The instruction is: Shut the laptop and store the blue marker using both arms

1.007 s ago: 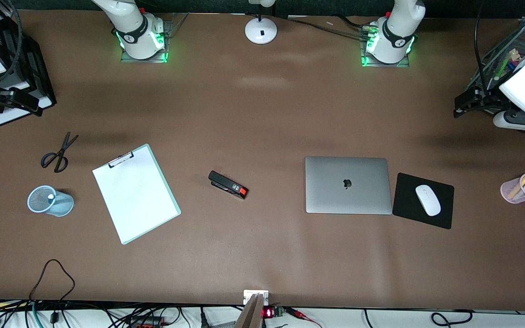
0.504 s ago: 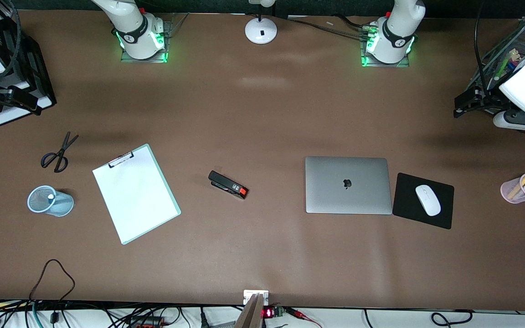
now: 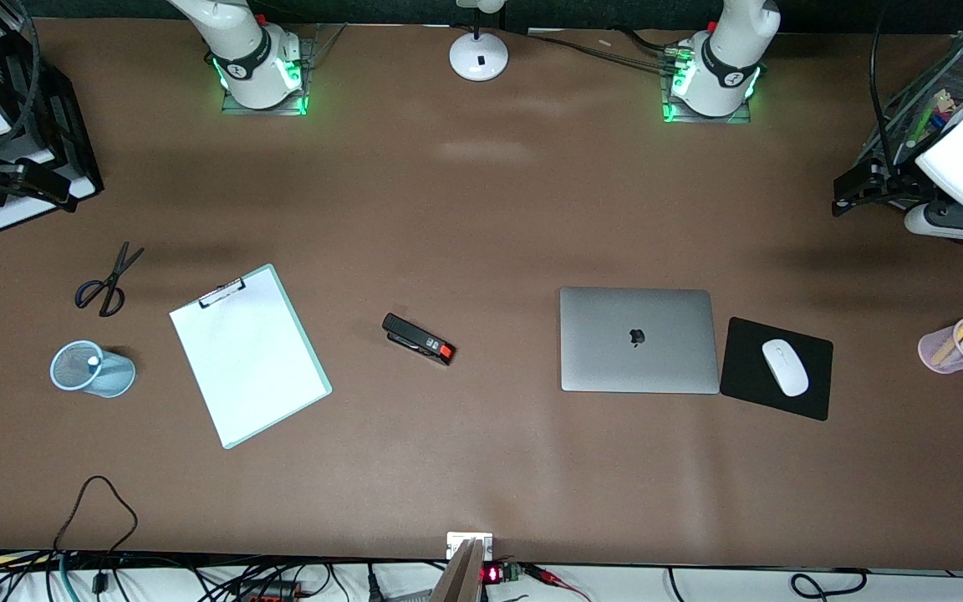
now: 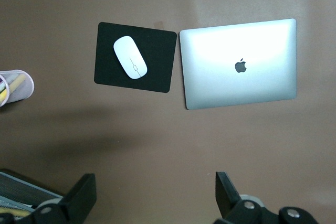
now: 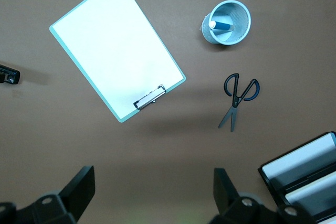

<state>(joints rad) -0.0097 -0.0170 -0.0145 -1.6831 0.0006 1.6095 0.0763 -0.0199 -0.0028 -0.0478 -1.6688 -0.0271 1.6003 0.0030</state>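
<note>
The laptop (image 3: 637,339) lies shut on the brown table, lid up with the apple logo showing; it also shows in the left wrist view (image 4: 239,64). The blue marker (image 5: 222,25) stands in a light-blue mesh cup (image 3: 93,369) near the right arm's end of the table; only its pale end (image 3: 94,361) shows in the front view. My left gripper (image 4: 155,198) is open and empty, up at the left arm's end of the table (image 3: 843,196). My right gripper (image 5: 152,192) is open and empty, up over the right arm's end (image 3: 47,186).
A black mousepad (image 3: 812,393) with a white mouse (image 3: 784,366) lies beside the laptop. A pink pen cup (image 3: 941,349), a black stapler (image 3: 419,339), a clipboard (image 3: 249,355), scissors (image 3: 105,280), a black tray (image 3: 63,134) and a lamp base (image 3: 479,54) are also on the table.
My right gripper has not moved. The left arm and the things on the table have not moved.
</note>
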